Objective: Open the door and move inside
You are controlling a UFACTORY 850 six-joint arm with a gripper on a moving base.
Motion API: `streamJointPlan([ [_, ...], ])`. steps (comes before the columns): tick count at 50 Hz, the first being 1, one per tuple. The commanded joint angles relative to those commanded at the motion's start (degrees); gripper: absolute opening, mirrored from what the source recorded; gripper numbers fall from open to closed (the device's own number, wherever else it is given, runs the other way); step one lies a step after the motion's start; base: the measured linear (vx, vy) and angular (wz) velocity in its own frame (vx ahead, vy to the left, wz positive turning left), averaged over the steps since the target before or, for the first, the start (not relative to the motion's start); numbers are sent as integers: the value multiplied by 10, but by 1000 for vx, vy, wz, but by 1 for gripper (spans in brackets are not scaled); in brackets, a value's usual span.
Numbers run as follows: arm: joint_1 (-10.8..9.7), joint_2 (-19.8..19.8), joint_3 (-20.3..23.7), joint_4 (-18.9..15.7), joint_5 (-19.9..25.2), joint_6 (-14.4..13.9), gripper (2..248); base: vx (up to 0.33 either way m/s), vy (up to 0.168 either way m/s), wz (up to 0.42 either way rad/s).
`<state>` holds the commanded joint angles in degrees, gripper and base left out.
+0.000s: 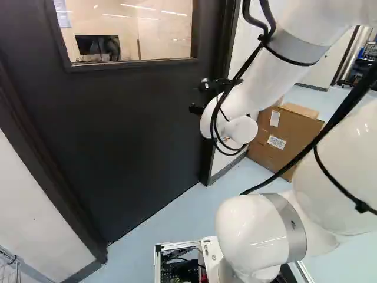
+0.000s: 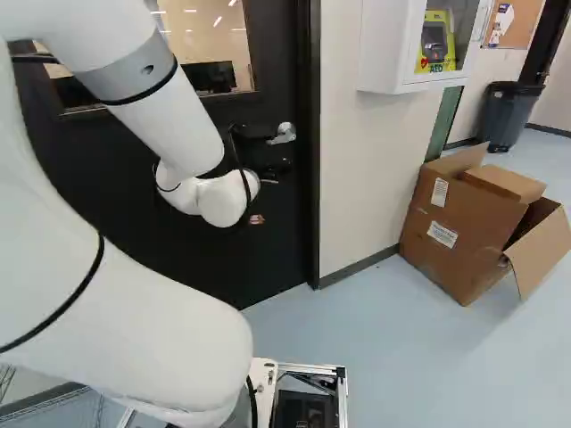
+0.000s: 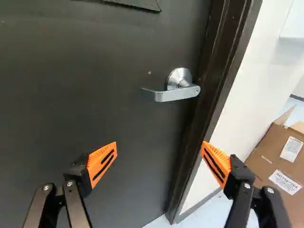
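"Since the flat dark-grey door (image 1: 129, 135) looks shut within its dark frame (image 3: 209, 104), you are judged to be at the reaching step, with the opening and the drive inside still to do."

"Where does that put your target?"

"Look in the wrist view: the silver metal lever handle (image 3: 173, 95) sits ahead of your black two-fingered gripper (image 3: 159, 144), on the door close to the frame. Taking twelve o'clock as straight out past the fingertips, it lies between twelve and one, and its free end points towards nine."

"Are you holding anything?"

"No, your fingers are spread wide, their orange pads (image 3: 102, 161) well apart, with nothing pinched between them. The handle is clear of both."

"So what does the next move ask of you?"

"Ease forward towards twelve, a touch towards one, until the lever comes between the pads, then close or press on it to turn it. Mind the finger at your three o'clock side; it could catch the frame. Save the base drive until the latch gives, and watch the open brown cardboard box (image 2: 464, 232) out at two o'clock from the base"
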<state>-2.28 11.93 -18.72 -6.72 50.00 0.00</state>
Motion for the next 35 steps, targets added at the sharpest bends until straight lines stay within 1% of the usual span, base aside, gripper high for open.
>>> streamJointPlan([
  [15,-12,-9,-28,-45,0,0,247,0,0,0],
  [35,-28,-22,-67,-121,0,0,247,0,0,0],
])
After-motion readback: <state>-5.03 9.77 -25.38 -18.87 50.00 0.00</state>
